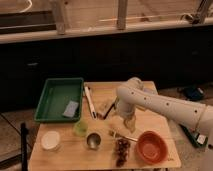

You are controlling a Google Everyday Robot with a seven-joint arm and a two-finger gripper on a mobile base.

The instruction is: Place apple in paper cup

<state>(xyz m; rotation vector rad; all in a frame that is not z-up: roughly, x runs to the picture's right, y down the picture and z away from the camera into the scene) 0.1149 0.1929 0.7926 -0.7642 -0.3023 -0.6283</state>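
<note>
We count five containers on the wooden table [70, 158]: one green tray [54, 95] holding a single blue-grey pad [71, 108], one white paper cup [50, 140] at the front left, one small green cup [80, 128], one metal cup [93, 140] and one orange-red bowl [151, 146]. The one apple [131, 124] sits on the table near the middle, well apart from the paper cup. The gripper [128, 119] hangs right over the apple; whether it grips it, we cannot tell.
</note>
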